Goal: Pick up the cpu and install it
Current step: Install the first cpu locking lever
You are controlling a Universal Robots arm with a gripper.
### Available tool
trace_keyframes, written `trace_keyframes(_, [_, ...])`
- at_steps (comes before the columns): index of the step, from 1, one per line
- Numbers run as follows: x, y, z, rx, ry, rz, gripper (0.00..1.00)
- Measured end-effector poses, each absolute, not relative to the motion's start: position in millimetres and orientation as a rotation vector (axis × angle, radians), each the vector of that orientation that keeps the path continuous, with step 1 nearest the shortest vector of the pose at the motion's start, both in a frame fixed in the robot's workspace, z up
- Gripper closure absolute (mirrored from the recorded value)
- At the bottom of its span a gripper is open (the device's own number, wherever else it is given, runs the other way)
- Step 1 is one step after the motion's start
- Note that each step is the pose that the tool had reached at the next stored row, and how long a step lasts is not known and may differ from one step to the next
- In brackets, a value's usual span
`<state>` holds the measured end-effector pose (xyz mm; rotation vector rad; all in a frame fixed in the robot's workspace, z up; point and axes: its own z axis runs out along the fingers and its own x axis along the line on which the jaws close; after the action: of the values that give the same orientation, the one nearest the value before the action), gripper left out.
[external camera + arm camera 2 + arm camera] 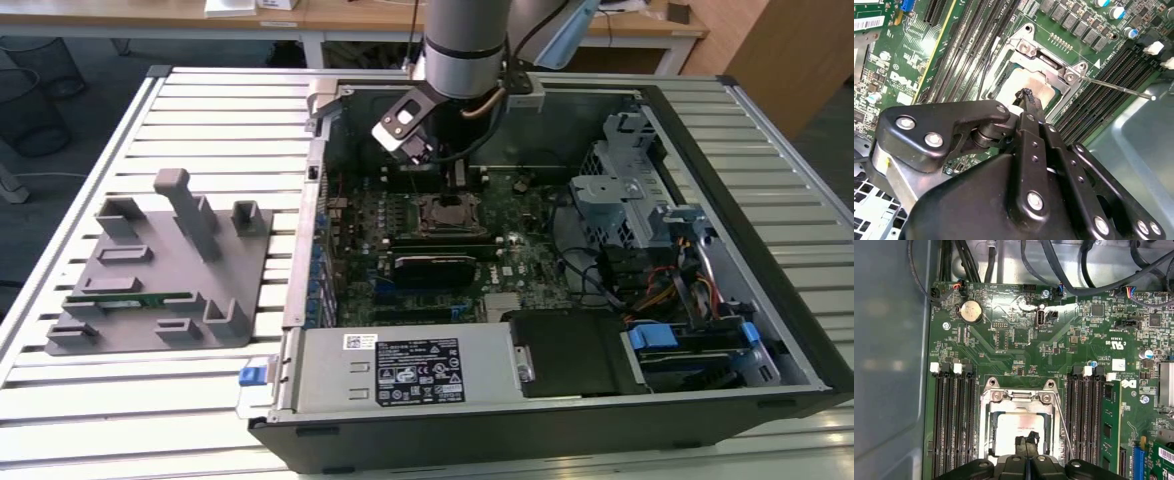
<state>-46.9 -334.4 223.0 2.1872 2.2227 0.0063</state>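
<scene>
Jaws pressed together, tips poised over the cpu lying seated in the socket directly beneath. Memory slots flanking either side of the jaws; motherboard stretching beyond, inside the open computer case.

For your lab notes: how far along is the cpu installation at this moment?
The cpu already sits within the socket frame on the motherboard. The pincer is right over its metal top. The retention lever stands loose, so locking looks left to do.
</scene>
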Motion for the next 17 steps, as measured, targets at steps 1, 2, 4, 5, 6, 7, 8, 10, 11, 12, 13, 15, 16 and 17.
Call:
trace_keyframes(1, [-46.9,-334.4,223.3,2.187,2.223,0.006,0.89])
trace_keyframes(2, [-46.9,-334.4,223.4,2.187,2.223,0.007,0.89])
trace_keyframes(4, [-47.0,-334.5,223.9,2.187,2.223,0.006,0.89])
trace_keyframes(5, [-47.0,-334.5,224.2,2.187,2.223,0.006,0.89])
trace_keyframes(6, [-47.0,-334.5,224.5,2.187,2.223,0.006,0.89])
trace_keyframes(7, [-47.0,-334.5,224.9,2.187,2.223,0.006,0.89])
trace_keyframes(8, [-47.0,-334.5,225.2,2.187,2.223,0.006,0.89])
trace_keyframes(10, [-46.9,-334.4,225.8,2.187,2.223,0.006,0.89])
trace_keyframes(11, [-46.9,-334.4,226.0,2.187,2.223,0.006,0.89])
trace_keyframes(12, [-47.0,-334.5,226.3,2.187,2.223,0.006,0.89])
trace_keyframes(13, [-47.0,-334.5,226.7,2.187,2.223,0.006,0.89])
trace_keyframes(15, [-47.0,-334.5,227.5,2.187,2.223,0.006,0.89])
trace_keyframes(16, [-47.0,-334.5,227.9,2.187,2.223,0.006,0.89])
trace_keyframes(17, [-47.0,-334.5,228.3,2.187,2.223,0.006,0.89])
